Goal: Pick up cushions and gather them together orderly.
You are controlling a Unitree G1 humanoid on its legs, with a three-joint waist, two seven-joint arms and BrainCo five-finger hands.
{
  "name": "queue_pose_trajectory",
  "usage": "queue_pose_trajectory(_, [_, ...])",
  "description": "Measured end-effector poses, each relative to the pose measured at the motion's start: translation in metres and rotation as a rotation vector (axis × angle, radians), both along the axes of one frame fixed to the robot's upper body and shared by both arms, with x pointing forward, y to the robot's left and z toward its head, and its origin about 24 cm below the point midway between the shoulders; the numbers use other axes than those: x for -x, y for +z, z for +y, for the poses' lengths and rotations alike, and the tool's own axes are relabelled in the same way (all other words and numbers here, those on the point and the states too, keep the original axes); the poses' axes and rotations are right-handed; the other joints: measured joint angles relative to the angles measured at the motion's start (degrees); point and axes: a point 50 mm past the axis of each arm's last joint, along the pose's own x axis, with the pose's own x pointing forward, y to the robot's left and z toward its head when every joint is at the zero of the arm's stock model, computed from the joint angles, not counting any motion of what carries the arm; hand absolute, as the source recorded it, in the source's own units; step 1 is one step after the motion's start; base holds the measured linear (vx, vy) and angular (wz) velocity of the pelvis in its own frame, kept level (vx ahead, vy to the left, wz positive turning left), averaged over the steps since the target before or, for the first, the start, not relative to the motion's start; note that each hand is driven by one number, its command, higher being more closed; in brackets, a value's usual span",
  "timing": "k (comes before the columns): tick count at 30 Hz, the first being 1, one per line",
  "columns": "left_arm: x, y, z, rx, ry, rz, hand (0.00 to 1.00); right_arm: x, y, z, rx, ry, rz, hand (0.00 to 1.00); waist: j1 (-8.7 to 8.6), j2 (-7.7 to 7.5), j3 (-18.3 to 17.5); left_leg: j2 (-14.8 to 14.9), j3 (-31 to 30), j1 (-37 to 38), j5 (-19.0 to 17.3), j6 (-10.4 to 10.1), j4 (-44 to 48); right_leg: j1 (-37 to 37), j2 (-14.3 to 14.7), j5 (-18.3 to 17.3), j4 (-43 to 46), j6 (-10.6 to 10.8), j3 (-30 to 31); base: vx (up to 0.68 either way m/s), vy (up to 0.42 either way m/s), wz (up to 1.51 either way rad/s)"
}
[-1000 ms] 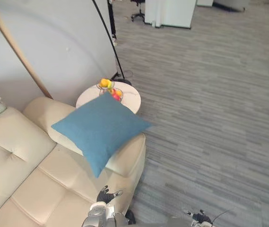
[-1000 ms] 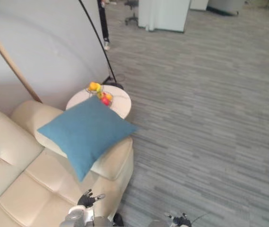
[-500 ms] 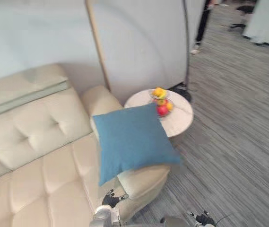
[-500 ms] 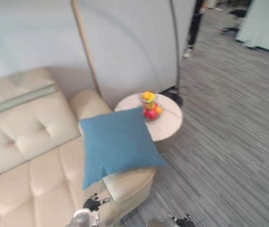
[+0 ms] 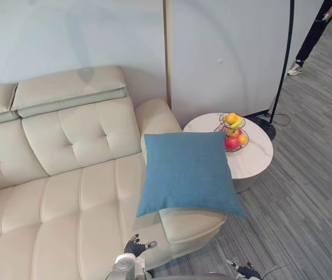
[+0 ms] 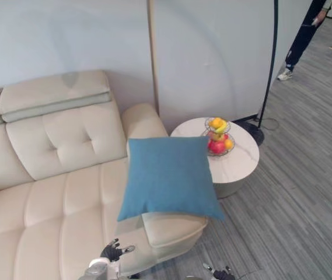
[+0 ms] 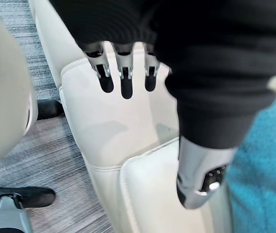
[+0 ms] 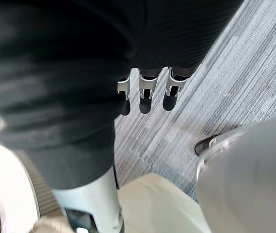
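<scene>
Blue cushion [image 5: 186, 172], eye views: lies tilted on the sofa armrest [image 5: 192, 219], one corner overhanging near the fruit basket [image 5: 233, 131]; left hand [image 5: 135, 248] and right hand [image 5: 244, 270] hang low, well apart from it; left wrist view: fingers [image 7: 124, 73] relaxed, empty; right wrist view: fingers [image 8: 145, 92] relaxed, empty, above carpet [image 8: 215, 73]; risk: a one-sided grab could drag the cushion off or into the basket.

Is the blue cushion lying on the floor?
No, the blue cushion lies across the sofa's armrest, next to the round side table.

Hanging low, uncurled, empty: left robot hand [image 5: 133, 247], right robot hand [image 5: 245, 270].
</scene>
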Motion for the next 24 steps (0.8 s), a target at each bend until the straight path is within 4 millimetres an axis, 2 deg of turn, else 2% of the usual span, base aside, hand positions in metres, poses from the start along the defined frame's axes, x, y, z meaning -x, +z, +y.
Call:
queue_pose_trajectory(2, [0.002, 0.000, 0.009, -0.021, 0.004, 0.002, 0.00, 0.002, 0.002, -0.011, 0.023, -0.028, 0.001, 0.00, -0.06, -0.19, -0.15, -0.28, -0.34, 0.31, 0.82, 0.07, -1.75, 0.01, 0.09, 0.43, -0.84, 0.08, -0.19, 0.03, 0.011, 0.06])
queue_pose_trajectory(5, [0.001, 0.005, 0.034, -0.078, 0.028, -0.013, 0.00, -0.001, 0.014, -0.049, 0.121, -0.062, -0.026, 0.00, -0.22, -0.10, -0.20, -0.63, -0.14, 0.87, 1.47, 0.26, -3.66, 0.04, 0.33, 1.29, -1.72, 0.24, 0.07, 0.05, 0.020, -0.05])
queue_pose_trajectory(7, [-0.011, 0.019, 0.065, -0.145, 0.088, -0.091, 0.00, -0.013, 0.033, -0.084, 0.227, -0.073, -0.082, 0.00, -0.25, -0.02, -0.25, -1.02, 0.10, 1.00, 1.77, 0.45, -4.66, -0.02, 0.47, 1.79, -2.63, 0.32, 0.45, 0.03, 0.034, -0.07])
queue_pose_trajectory(9, [-0.019, 0.030, 0.084, -0.187, 0.140, -0.153, 0.00, -0.025, 0.050, -0.105, 0.314, -0.043, -0.128, 0.00, -0.39, 0.11, -0.33, -1.16, 0.42, 1.27, 1.93, 0.59, -5.52, -0.08, 0.57, 2.03, -3.16, 0.31, 0.92, 0.05, 0.030, -0.12])
queue_pose_trajectory(11, [-0.029, 0.048, 0.108, -0.246, 0.208, -0.243, 0.00, -0.046, 0.079, -0.129, 0.434, -0.001, -0.220, 0.00, -0.48, 0.27, -0.40, -1.40, 1.34, 1.79, 1.92, 0.67, -6.30, -0.19, 0.64, 2.22, -3.70, 0.50, 1.91, 0.05, 0.039, -0.20])
queue_pose_trajectory(15, [-0.047, 0.073, 0.119, -0.285, 0.248, -0.373, 0.00, -0.081, 0.110, -0.139, 0.528, 0.049, -0.351, 0.00, -0.65, 0.33, -0.42, -1.47, 1.71, 0.97, 1.77, 0.85, -6.31, -0.79, 0.93, 3.44, -5.83, 0.40, 2.89, 0.05, 0.021, -0.12])
queue_pose_trajectory(19, [-0.062, 0.082, 0.117, -0.281, 0.261, -0.426, 0.00, -0.113, 0.121, -0.128, 0.525, 0.113, -0.429, 0.00, -1.14, 0.40, -0.41, -1.37, 1.62, -0.32, 1.78, 0.85, -6.29, -1.28, 1.22, 4.60, -7.58, -0.01, 3.00, 0.02, 0.005, -0.01])
queue_pose_trajectory(23, [-0.092, 0.098, 0.100, -0.253, 0.234, -0.520, 0.00, -0.153, 0.136, -0.110, 0.522, 0.215, -0.516, 0.00, -1.28, 0.99, 0.62, -1.37, 1.03, -3.21, 2.16, 1.34, -6.00, -3.74, 1.24, 5.82, -7.66, -0.79, 2.98, -0.01, 0.008, 0.08])
queue_pose_trajectory(24, [-0.104, 0.103, 0.089, -0.231, 0.218, -0.549, 0.00, -0.165, 0.142, -0.105, 0.527, 0.247, -0.543, 0.00, -1.30, 1.23, 1.26, -1.40, 0.60, -4.89, 2.29, 1.53, -5.30, -4.88, 1.12, 6.45, -7.65, -0.99, 2.97, -0.04, 0.028, 0.17])
